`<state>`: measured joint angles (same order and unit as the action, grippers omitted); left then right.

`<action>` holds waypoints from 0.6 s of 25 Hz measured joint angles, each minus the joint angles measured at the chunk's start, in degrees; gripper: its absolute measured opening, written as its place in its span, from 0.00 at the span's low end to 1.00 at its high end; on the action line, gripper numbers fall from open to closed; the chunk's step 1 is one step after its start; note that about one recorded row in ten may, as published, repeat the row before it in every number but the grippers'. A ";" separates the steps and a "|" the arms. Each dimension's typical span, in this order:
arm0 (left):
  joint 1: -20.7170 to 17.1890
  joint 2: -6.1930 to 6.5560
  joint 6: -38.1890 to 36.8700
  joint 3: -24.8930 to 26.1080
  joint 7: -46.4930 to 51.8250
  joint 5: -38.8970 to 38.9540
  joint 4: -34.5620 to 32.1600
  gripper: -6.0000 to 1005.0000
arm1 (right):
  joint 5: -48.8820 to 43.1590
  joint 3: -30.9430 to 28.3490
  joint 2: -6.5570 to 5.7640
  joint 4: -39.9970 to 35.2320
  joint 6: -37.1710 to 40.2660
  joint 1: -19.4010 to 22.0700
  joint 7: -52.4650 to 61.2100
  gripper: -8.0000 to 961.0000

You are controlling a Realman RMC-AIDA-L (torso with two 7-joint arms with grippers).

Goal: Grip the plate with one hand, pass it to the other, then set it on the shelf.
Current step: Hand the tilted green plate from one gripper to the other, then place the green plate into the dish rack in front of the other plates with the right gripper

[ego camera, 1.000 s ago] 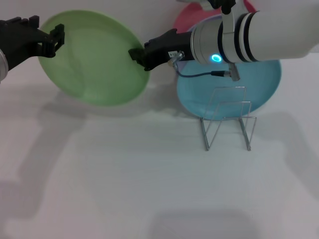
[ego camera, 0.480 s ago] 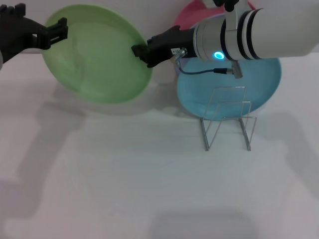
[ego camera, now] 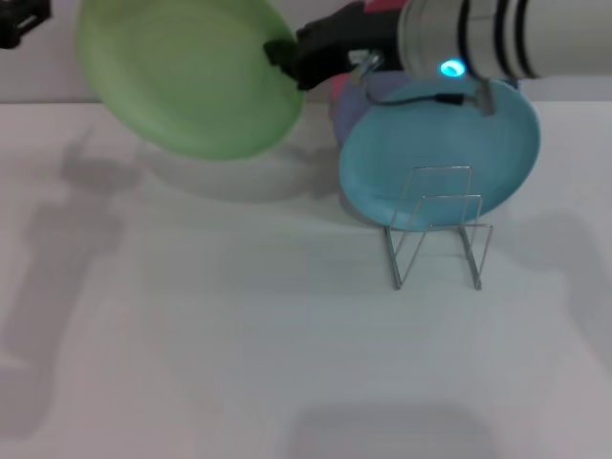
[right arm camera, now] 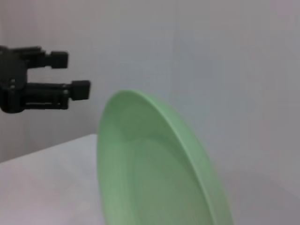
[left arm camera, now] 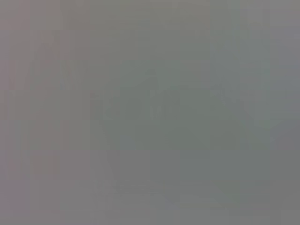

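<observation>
White desk (ego camera: 239, 363) runs under everything I can see, with a pale wall behind it. My right gripper (ego camera: 287, 59) is pinched on the rim of the green plate (ego camera: 186, 76) and carries it alone, held in the air above the desk's far left part, tilted up toward the head camera. My left gripper (right arm camera: 70, 75) shows in the right wrist view with its fingers spread and nothing between them, apart from the plate's far rim; in the head view only a black bit of it sits at the far left corner. The left wrist camera gives me a flat grey blank, nothing to read.

I judge the handover is done and the carry to the rack is the step in hand. The next move calls for swinging the plate across toward the wire rack (ego camera: 437, 229), which stands near the desk's right side, turning the plate on edge and lowering it between the upright loops. The blue plate (ego camera: 440, 143) stands in the rack, so I should keep clear of it.

Count: one green plate, one blue plate, slivers of one lavender and one pink plate (ego camera: 346, 100) behind the blue, one rack, two grippers.
</observation>
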<state>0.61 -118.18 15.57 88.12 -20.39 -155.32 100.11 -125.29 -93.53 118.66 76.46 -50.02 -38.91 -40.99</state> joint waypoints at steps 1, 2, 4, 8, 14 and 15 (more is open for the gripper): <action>-0.51 0.00 -2.02 0.03 0.11 0.17 -0.78 0.86 | -0.14 -0.63 -0.03 1.10 -0.80 0.48 -0.03 0.08; -0.79 -0.01 -3.00 0.05 0.23 0.28 -1.26 0.86 | -0.30 -1.23 -0.05 2.33 -1.58 0.97 -0.12 0.08; -1.24 -0.06 -4.61 0.47 0.48 0.44 -2.39 0.86 | -0.62 -2.49 -0.08 4.82 -3.28 2.13 -0.46 0.08; -2.20 -0.28 -9.31 1.66 1.75 1.19 -6.00 0.86 | -0.75 -4.40 -0.05 10.76 -7.13 5.55 -2.09 0.08; -3.08 -0.13 -13.64 1.93 4.17 1.42 -8.93 0.86 | -0.26 -4.71 0.16 17.49 -8.55 10.98 -4.63 0.08; -3.20 -0.15 -14.52 1.94 4.33 1.43 -9.76 0.86 | 0.12 -4.66 0.20 19.74 -8.55 13.28 -5.30 0.08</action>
<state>-2.59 -118.34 1.04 90.06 -16.06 -153.89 90.35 -125.17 -98.19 118.87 96.20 -58.57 -25.63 -46.29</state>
